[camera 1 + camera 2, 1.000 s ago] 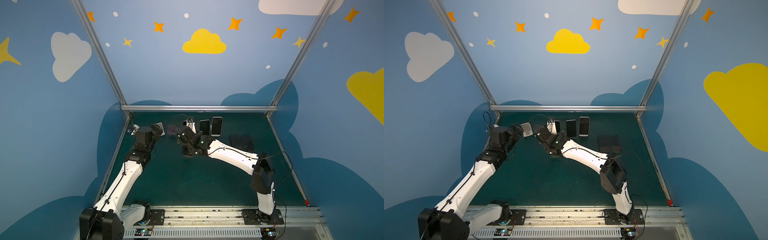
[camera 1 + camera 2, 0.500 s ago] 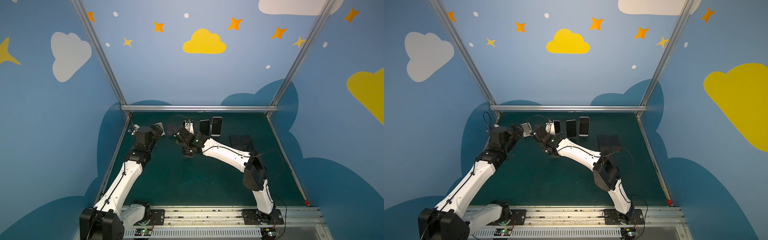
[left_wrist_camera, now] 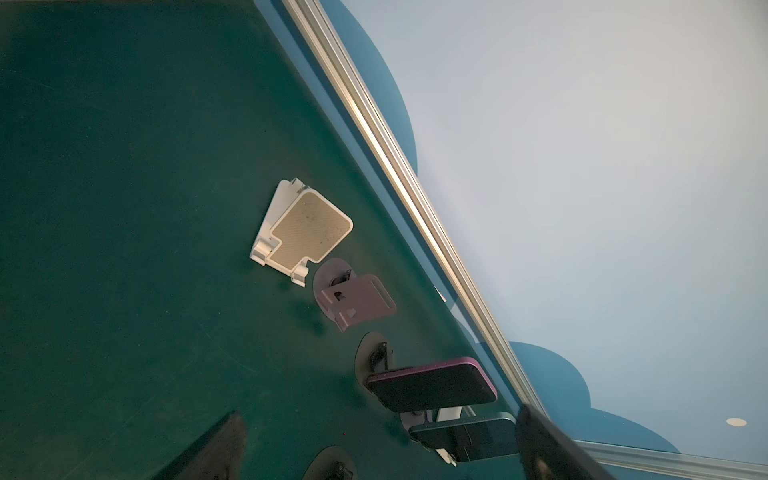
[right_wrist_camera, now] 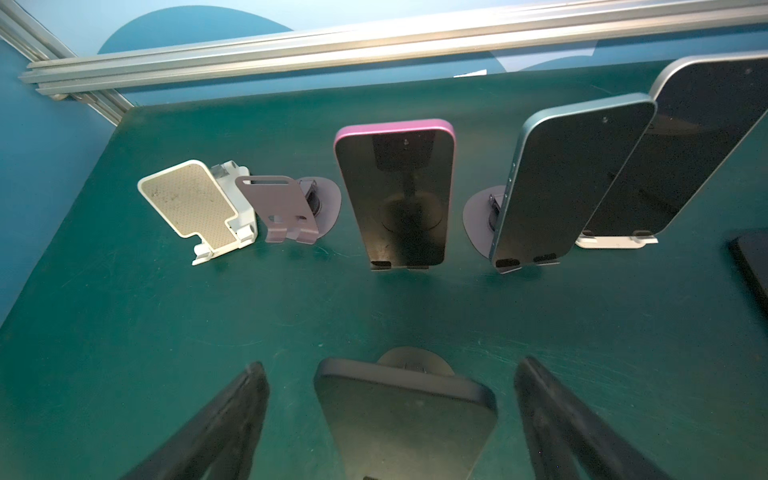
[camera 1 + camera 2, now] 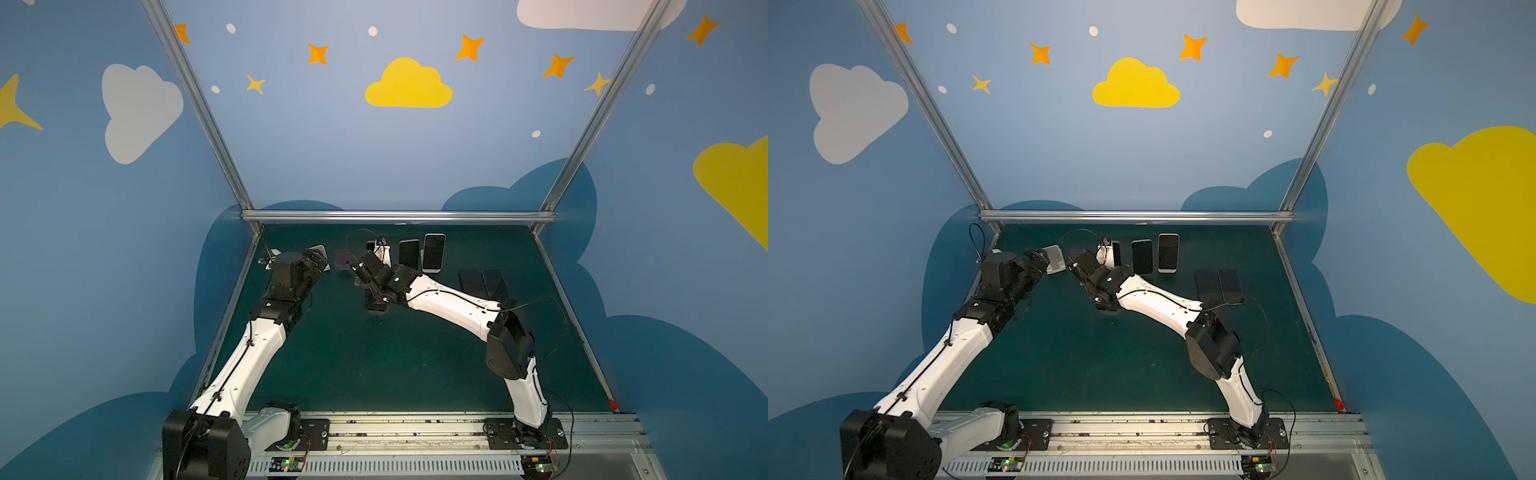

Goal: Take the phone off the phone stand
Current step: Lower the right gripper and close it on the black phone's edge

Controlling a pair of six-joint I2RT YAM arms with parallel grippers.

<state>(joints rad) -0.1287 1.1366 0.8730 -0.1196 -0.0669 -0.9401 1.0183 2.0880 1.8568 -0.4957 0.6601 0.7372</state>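
Between the spread fingers (image 4: 224,419) of the right tool (image 4: 390,365) stands the dark phone (image 4: 405,419), leaning on its phone stand (image 4: 415,358), whose round base shows just past the phone's top edge. The jaws are wide apart and a strip of green desk (image 4: 374,316) shows on each side of the phone, so the tool holds nothing. Beyond the fingertips a row runs along the back of the desk: a pink-edged phone (image 4: 392,203) straight ahead, upright on a stand, then a teal phone (image 4: 569,187) and a silver phone (image 4: 706,145), each propped on its own stand, farther from the left tool (image 5: 1040,258). On the other side of the pink-edged phone a bare mauve stand (image 4: 286,208) and a bare white stand (image 4: 195,208) sit side by side. The left tool hovers near the white stand but apart from it, its jaws fully apart and holding nothing. Well off past the silver phone, two dark phones (image 5: 471,284) lie flat together on the desk.
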